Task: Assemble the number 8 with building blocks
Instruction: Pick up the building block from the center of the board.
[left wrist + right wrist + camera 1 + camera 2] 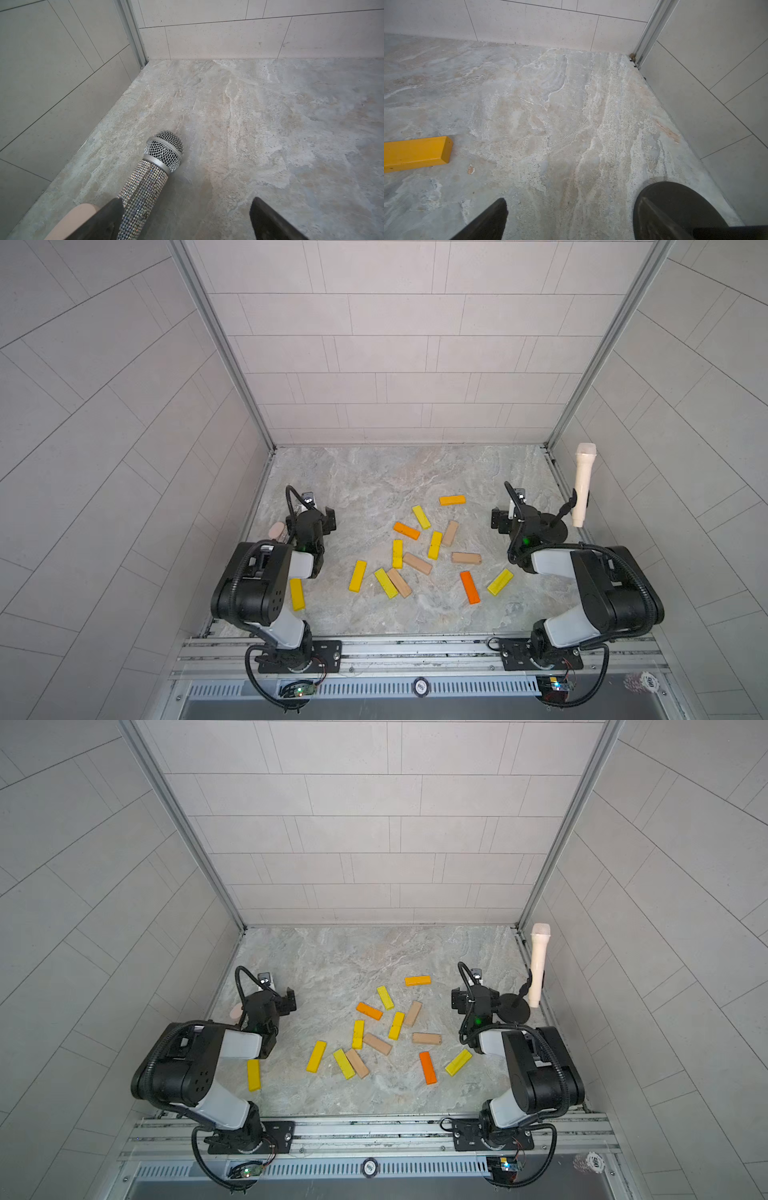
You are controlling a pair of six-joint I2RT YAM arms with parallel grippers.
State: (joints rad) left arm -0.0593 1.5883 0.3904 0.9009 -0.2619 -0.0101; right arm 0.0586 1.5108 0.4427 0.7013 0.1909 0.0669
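Left gripper (187, 199) and right gripper (572, 200) gape empty; blocks (397, 553) mid-frame touch, so a grab may drag neighbours.

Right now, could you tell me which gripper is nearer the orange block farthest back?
Right. The right gripper is close beside the orange block; the left gripper is across the table.

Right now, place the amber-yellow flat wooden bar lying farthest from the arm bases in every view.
Both top views: amber-yellow bar, alone, beyond the other blocks.
Left wrist: not in it.
Right wrist: cut by the frame edge.
Shared landmark: black round stand base, in top and right wrist views.
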